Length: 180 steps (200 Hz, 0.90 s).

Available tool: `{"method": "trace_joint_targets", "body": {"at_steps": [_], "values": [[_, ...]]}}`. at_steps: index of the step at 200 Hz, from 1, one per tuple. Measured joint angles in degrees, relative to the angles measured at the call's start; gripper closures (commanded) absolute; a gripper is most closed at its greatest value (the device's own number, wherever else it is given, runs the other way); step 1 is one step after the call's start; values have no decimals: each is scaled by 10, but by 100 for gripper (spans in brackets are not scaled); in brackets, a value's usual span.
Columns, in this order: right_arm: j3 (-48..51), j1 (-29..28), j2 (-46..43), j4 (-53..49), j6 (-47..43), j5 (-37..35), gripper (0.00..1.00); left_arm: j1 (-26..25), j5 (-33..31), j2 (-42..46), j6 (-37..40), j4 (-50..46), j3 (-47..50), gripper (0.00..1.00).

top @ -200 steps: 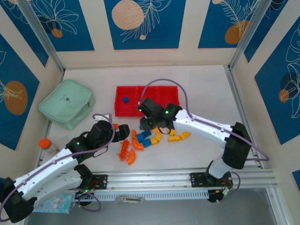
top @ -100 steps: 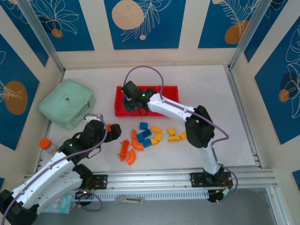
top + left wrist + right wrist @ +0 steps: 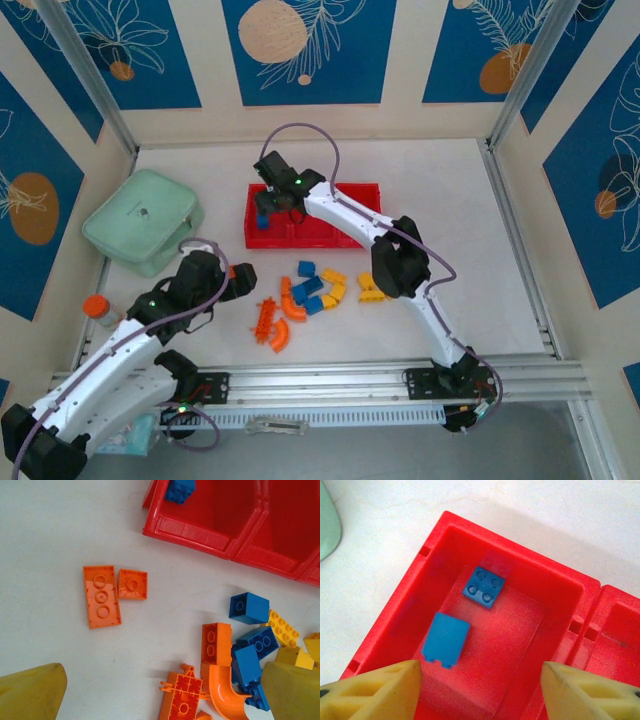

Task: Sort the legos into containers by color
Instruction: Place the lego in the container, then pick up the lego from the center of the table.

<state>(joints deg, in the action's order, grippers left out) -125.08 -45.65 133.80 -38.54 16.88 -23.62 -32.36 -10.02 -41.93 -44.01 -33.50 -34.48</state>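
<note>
My right gripper [image 3: 266, 208] hangs open over the left compartment of the red tray [image 3: 355, 190]. In the right wrist view two blue bricks lie in that compartment [image 3: 530, 630]: a studded one [image 3: 484, 586] and a smooth one [image 3: 445, 640], with nothing between the yellow pads [image 3: 375, 690]. My left gripper [image 3: 160, 682] is open above the table, near two flat orange plates [image 3: 101, 596] and a ridged orange piece [image 3: 182, 700]. A curved orange piece [image 3: 222, 692], blue bricks [image 3: 248, 607] and yellow bricks [image 3: 284, 629] lie in a loose pile [image 3: 318, 290] in front of the tray.
A mint-green lidded case [image 3: 143, 220] sits at the left. An orange-capped bottle [image 3: 97, 308] stands near the left wall. A metal rail [image 3: 400, 385] runs along the near edge. The tray's middle and right compartments [image 3: 345, 215] lie to the right of my right gripper.
My right gripper travelled from the pile to the tray's left compartment and opened; a second blue brick now lies there. My left arm shifted slightly back and left.
</note>
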Motion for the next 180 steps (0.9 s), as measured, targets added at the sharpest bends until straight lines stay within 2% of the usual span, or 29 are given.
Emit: {"method": "trace_joint_targets", "body": {"at_steps": [53, 94, 141, 180], "values": [[165, -22, -151, 3, 1, 22, 29, 0, 28, -2, 11, 2, -8, 1], [282, -34, -253, -7, 52, 25, 26, 0, 67, -7, 10, 31, -4, 1], [395, -50, -279, -12, 151, 12, 23, -17, 92, -54, 8, 80, 2, 1], [428, -57, -276, -7, 236, 9, 23, -41, 94, -70, 2, 116, 10, 1]]}}
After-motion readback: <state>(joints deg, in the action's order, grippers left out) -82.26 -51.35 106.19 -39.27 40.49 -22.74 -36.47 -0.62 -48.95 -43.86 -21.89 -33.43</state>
